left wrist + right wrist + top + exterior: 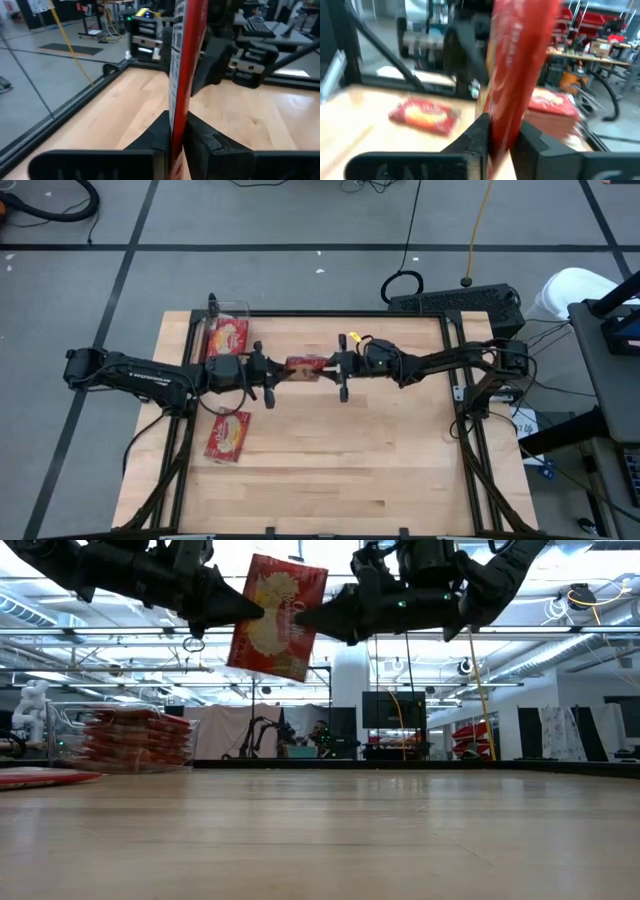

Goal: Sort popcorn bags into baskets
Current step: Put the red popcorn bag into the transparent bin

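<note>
Above the middle of the wooden tabletop (330, 450), one popcorn bag (277, 616) hangs in the air between the two arms — it touches nothing below it. The left end effector (277, 373) reaches in from one side and the right end effector (337, 367) from the other, meeting at the packet (304, 366). In the left wrist view the bag (182, 75) stands edge-on, its side edge pinched between that arm's two dark fingers (155, 135), which sit nearly closed against it. In the right wrist view the red packet (517, 75) likewise sits between that arm's fingers (475, 135), close on either side; whether they press it firmly or merely flank it is hard to say.

Off to the left arm's side, at the far corner, the clear basket (236, 311) holds a stack of red bags (135, 738) (several deep, seen from the low view). One more loose bag (228, 434) lies flat on the tabletop nearer the front, well apart from the basket and below the left arm.

Past the far edge a bulky black box (455, 302) rests on the floor among cables.
</note>
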You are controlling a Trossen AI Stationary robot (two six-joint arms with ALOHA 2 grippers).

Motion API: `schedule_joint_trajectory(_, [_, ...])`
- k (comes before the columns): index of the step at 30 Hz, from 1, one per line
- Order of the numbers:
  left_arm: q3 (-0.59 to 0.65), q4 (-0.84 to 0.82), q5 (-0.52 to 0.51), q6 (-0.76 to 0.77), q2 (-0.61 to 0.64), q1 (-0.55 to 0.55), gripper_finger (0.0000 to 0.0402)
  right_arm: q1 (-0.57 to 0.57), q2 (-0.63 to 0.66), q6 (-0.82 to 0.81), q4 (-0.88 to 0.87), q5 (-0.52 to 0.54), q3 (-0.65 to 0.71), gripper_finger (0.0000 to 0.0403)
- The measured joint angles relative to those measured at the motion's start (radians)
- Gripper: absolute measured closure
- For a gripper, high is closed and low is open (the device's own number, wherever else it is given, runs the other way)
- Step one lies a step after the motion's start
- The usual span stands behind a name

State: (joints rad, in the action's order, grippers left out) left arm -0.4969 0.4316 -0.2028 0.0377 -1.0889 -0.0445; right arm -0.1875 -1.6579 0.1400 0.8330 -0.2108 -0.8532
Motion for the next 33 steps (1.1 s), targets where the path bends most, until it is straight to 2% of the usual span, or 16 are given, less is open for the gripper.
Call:
schedule_joint_trajectory(5, [0.0, -0.081, 0.005, 0.016, 0.1, -0.053, 0.0384, -0.024, 0.063, 0.069, -0.154, 0.005, 0.0, 0.0316])
schedule_joint_trajectory(10, [0.0, -0.241, 0.013, 0.076, 0.257, -0.132, 0.0374, -0.046, 0.083, 0.086, -0.239, 0.001, 0.0, 0.0295])
schedule_joint_trajectory(14, [0.0, -0.4, 0.014, 0.157, 0.395, -0.2, 0.0367, -0.059, 0.083, 0.094, -0.302, 0.002, 0.0, 0.0291])
schedule_joint_trajectory(17, [0.0, -0.518, 0.011, 0.239, 0.493, -0.276, 0.0378, -0.061, 0.083, 0.113, -0.349, 0.0, 0.0, 0.0293])
schedule_joint_trajectory(22, [0.0, -0.653, 0.02, 0.287, 0.612, -0.421, 0.0384, -0.061, 0.083, 0.151, -0.372, 0.0, 0.001, 0.0293])
schedule_joint_trajectory(27, [-0.086, -0.867, 0.125, 0.338, 0.637, -0.595, 0.0374, -0.061, 0.083, 0.187, -0.344, 0.0, 0.03, 0.0293])
schedule_joint_trajectory(33, [-0.2, -1.035, 0.314, 0.268, 0.551, -0.761, 0.038, -0.061, 0.082, 0.194, -0.217, 0.0, 0.098, 0.0293])
